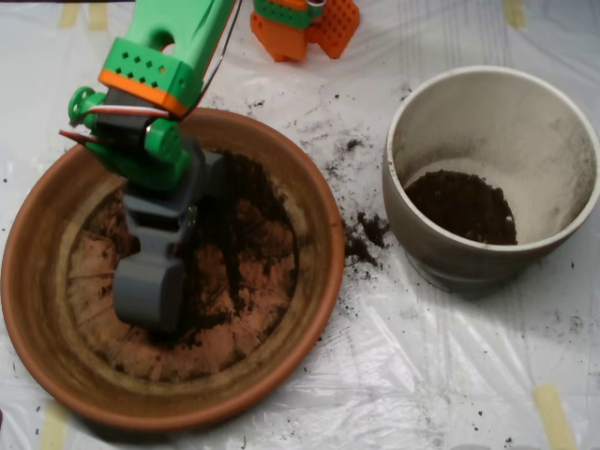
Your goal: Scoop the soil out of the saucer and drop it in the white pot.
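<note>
Looking down, you see the grey scoop (pixel 150 291) lowered inside the terracotta saucer (pixel 56 197), left of its centre, its tip on the ridged base. Its shells are apart. Soil (pixel 248 225) lies thinly across the saucer; more soil sits in the white pot (pixel 487 80), right of the saucer.

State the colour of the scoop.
Grey: the scoop is plain grey, seen in the overhead view, down inside the saucer.

Green/orange arm (pixel 164 56) reaches down fr. top left, wrist bent, grey scoop (pixel 150 291) pointing downward in pic.
</note>
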`<state>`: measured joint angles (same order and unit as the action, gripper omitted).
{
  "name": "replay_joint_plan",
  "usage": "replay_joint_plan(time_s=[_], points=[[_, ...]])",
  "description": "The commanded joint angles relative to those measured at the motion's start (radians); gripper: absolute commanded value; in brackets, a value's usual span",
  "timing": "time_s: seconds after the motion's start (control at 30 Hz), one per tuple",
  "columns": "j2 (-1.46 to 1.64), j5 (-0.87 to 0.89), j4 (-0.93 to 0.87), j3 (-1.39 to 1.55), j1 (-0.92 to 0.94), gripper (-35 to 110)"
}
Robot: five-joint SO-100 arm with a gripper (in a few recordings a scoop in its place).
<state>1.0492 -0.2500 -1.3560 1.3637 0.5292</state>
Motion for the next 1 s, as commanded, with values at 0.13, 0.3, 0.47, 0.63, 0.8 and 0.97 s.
replay_joint_plan(time_s=[0.13, 0.3, 0.47, 0.63, 0.8, 0.97], points=[[-0.101, -0.015, -0.074, -0.242, 0.026, 55], [-0.106, -0.026, -0.057, -0.282, 0.026, 55], [-0.114, -0.049, -0.034, -0.262, 0.003, 54], [-0.115, -0.048, -0.069, -0.245, -0.005, 48], [-0.083, -0.060, -0.075, -0.187, -0.003, 45], [0.012, -0.083, -0.012, -0.035, -0.003, 43]])
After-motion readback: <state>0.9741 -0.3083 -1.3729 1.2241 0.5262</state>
